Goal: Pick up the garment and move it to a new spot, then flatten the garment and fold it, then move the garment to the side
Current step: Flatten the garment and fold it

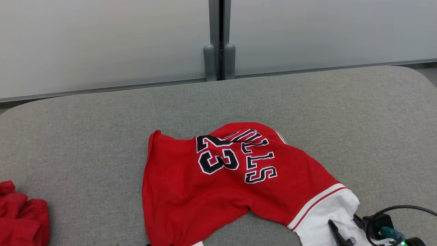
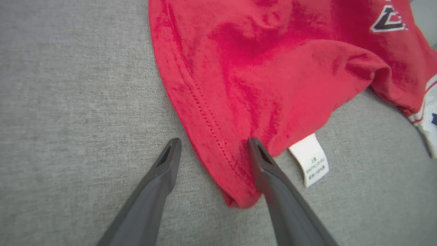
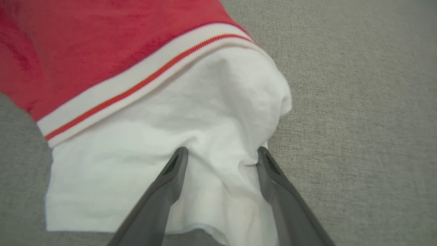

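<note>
The garment (image 1: 222, 191) is a red jersey with black-and-white "23" and lettering, lying crumpled on the grey padded table (image 1: 102, 112). Its white sleeve (image 1: 338, 208) trails to the lower right. My right gripper (image 1: 345, 226) is open there; in the right wrist view its fingers (image 3: 177, 167) stand on either side of a bunched fold of the white sleeve (image 3: 170, 116). My left gripper (image 2: 213, 147) is open at the red hem corner (image 2: 235, 184): one finger rests on the bare table, the other on the cloth. A white care label (image 2: 310, 159) sticks out beside it.
Another red cloth (image 1: 20, 218) lies bunched at the table's near left edge. Pale wall panels and a grey post (image 1: 219, 61) stand behind the table's far edge. A black cable (image 1: 399, 208) loops over my right wrist.
</note>
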You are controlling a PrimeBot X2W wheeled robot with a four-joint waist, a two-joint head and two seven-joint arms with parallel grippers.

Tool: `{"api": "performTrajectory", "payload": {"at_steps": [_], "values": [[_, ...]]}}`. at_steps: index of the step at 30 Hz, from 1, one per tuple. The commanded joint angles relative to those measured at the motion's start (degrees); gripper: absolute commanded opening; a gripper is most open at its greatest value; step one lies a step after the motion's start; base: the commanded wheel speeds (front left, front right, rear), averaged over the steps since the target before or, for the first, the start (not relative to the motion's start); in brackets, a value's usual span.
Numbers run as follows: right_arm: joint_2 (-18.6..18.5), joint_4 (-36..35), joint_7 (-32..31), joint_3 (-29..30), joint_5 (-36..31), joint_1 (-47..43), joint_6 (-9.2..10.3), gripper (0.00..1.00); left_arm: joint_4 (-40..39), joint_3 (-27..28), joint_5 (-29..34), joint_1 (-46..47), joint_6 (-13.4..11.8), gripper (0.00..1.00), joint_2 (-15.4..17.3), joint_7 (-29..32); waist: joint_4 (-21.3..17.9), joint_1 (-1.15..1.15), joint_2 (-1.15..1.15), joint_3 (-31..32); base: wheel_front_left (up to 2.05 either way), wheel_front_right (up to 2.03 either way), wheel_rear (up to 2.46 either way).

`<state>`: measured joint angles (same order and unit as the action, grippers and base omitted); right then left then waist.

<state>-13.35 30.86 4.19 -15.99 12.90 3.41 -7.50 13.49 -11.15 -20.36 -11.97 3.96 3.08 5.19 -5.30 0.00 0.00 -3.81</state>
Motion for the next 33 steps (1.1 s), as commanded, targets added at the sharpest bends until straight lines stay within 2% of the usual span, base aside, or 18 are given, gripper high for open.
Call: {"api": "performTrajectory", "payload": {"at_steps": [1,2,3,4,5,8,12,14,16,19,24,27,30,33], "values": [[0.0,0.9,-0.7,-0.6,0.4,0.1,0.01,1.0,1.0,-0.3,-0.1,0.5,0.0,1.0,0.2,0.8,-0.1,0.0,0.0,-0.1,0.0,0.0,0.0],[0.2,1.1,-1.1,-1.7,1.2,0.4,0.01,0.77,1.8,-0.5,-0.3,0.7,0.2,1.0,0.2,1.2,-0.2,0.0,0.0,-0.1,0.0,0.0,0.0],[0.1,1.0,-0.9,-3.0,2.2,0.6,0.01,0.27,2.6,-0.7,-0.6,0.7,0.4,0.53,0.2,1.7,-0.3,0.0,0.0,-0.2,0.0,0.0,0.0],[0.1,0.9,-0.7,-4.2,3.7,0.9,-0.01,0.0,3.5,-1.2,-0.9,0.8,0.7,0.24,0.1,2.4,-0.5,0.0,0.0,-0.2,0.0,0.0,0.0],[0.2,0.5,-0.6,-5.2,5.3,1.0,-0.05,0.0,4.4,-1.8,-1.6,0.8,1.2,0.0,0.0,3.4,-0.6,0.0,0.0,-0.1,0.0,0.0,0.0],[-1.0,-2.3,0.8,-7.4,11.9,1.6,-0.05,0.0,5.6,-3.0,-4.2,0.3,2.3,0.0,-0.3,4.6,-1.0,0.0,0.0,0.4,0.0,0.0,0.0],[-3.7,-10.6,3.3,-7.2,23.7,0.9,-0.03,0.0,2.0,-1.9,-9.7,-0.1,3.1,0.0,0.0,3.4,-1.6,0.0,0.0,1.4,0.0,0.0,0.0],[-6.2,-16.5,3.8,-6.2,29.5,0.2,-0.03,0.0,-2.3,-1.4,-12.7,0.3,3.3,0.0,0.7,3.1,-1.8,0.0,0.0,1.8,0.0,0.0,0.0],[-9.0,-22.7,3.2,-4.8,33.9,-0.6,-0.03,0.0,-7.3,-1.0,-14.7,0.5,3.5,0.0,2.7,3.6,-2.0,0.0,0.0,2.1,0.0,0.0,0.0],[-13.0,-31.6,2.4,-1.9,39.1,-1.2,-0.04,0.0,-17.7,-0.2,-17.2,1.1,3.6,0.0,4.9,5.1,-2.4,0.0,0.0,1.9,0.0,0.0,0.0],[-16.4,-43.7,1.7,4.3,45.1,0.6,-0.04,0.0,-34.6,3.0,-19.6,4.1,3.4,0.0,9.0,8.6,-3.2,0.0,0.0,0.3,0.0,0.0,0.0],[-17.6,-48.3,0.6,7.7,47.1,3.8,-0.03,0.0,-42.1,4.6,-21.3,8.5,2.5,0.0,10.2,11.3,-3.6,0.0,0.0,-1.5,0.0,0.0,0.0],[-17.7,-50.4,-1.6,10.0,47.2,9.8,-0.05,0.0,-46.5,6.2,-23.8,15.3,1.5,0.0,11.8,15.4,-4.0,0.0,0.0,-4.1,0.0,0.0,0.0],[-16.5,-49.0,-5.1,11.4,46.2,18.2,-0.03,0.0,-46.4,7.4,-24.7,24.6,0.7,0.0,14.4,20.2,-4.3,0.0,0.0,-7.3,0.0,0.0,0.0]]}}
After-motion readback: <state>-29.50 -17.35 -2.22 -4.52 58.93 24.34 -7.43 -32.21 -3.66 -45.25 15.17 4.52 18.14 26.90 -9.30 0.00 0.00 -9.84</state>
